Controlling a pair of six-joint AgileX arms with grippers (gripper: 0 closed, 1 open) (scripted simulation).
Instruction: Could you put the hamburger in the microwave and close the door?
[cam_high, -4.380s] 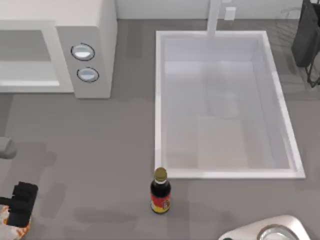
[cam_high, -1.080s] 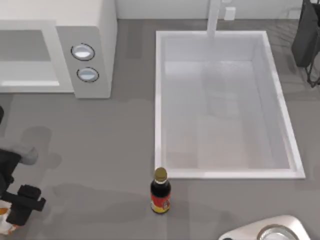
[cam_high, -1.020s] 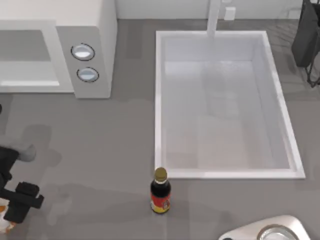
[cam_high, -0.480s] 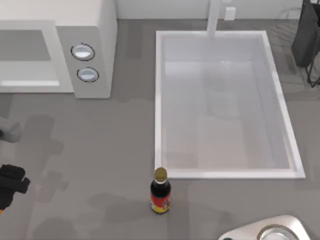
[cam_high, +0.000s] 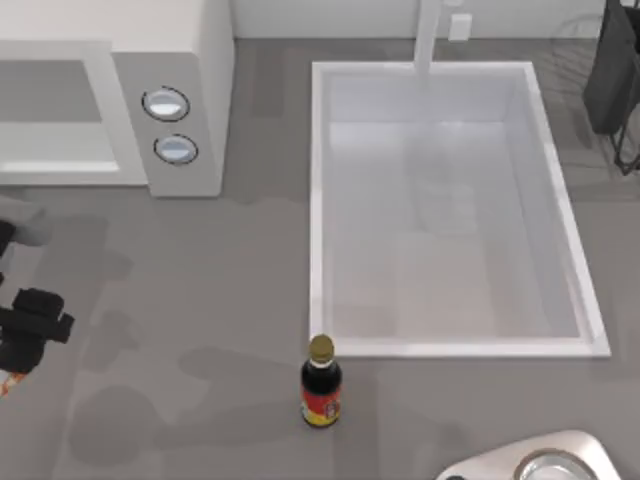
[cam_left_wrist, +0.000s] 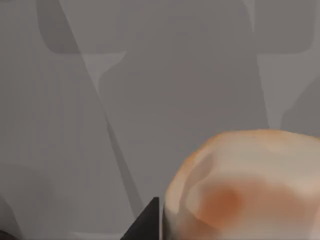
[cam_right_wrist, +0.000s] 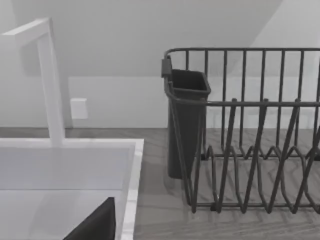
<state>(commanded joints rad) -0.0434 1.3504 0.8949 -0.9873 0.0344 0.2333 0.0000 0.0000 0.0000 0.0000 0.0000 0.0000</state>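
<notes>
The hamburger (cam_left_wrist: 245, 185), a pale bun with orange-brown patches, sits in my left gripper (cam_high: 18, 360), which is shut on it at the table's far left edge. A sliver of the bun (cam_high: 8, 382) peeks out under the black gripper body in the top view. One dark finger (cam_left_wrist: 147, 222) shows beside the bun in the left wrist view. The microwave (cam_high: 185, 60) stands at the back left with its grey cavity (cam_high: 50, 110) open toward the gripper. The door is out of view. A dark finger tip (cam_right_wrist: 95, 225) of my right gripper faces the sink and rack.
A dark red-labelled bottle (cam_high: 321, 385) stands in front of the white sink basin (cam_high: 318, 200). A faucet (cam_high: 428, 35) rises behind the basin. A dark wire dish rack (cam_right_wrist: 250, 150) with a cup holder (cam_high: 612, 80) stands at the back right.
My left gripper has carried the hamburger from the front left corner away from the front edge, toward the microwave. Bottle and right arm are unmoved.
</notes>
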